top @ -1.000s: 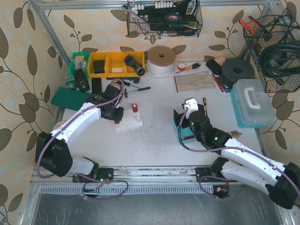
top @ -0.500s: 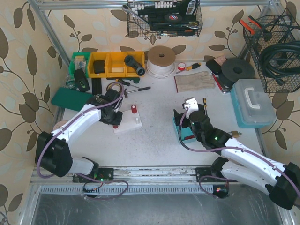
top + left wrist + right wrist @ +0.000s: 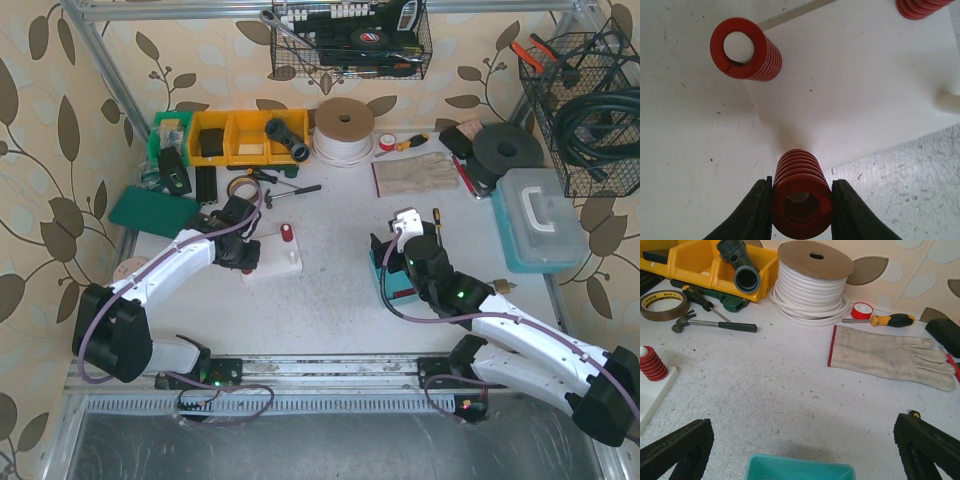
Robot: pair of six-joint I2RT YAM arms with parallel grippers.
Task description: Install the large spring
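A red spring [image 3: 798,172] is pinched in the left claw [image 3: 801,202] at the white base plate's [image 3: 855,85] edge, seemingly for seating on a peg [image 3: 949,100]; the right claw [image 3: 801,447] is held spread, idle, above a teal tray [image 3: 797,469].

Three red springs [image 3: 800,175] (one cropped), one white plate [image 3: 855,75], one peg [image 3: 951,100].

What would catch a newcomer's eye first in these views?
The red spring clamped in the left gripper, by a corner of the white plate, with a second spring upright at the plate's edge. Next, the right gripper, open above a teal bin and facing the cable reel and glove at the back.
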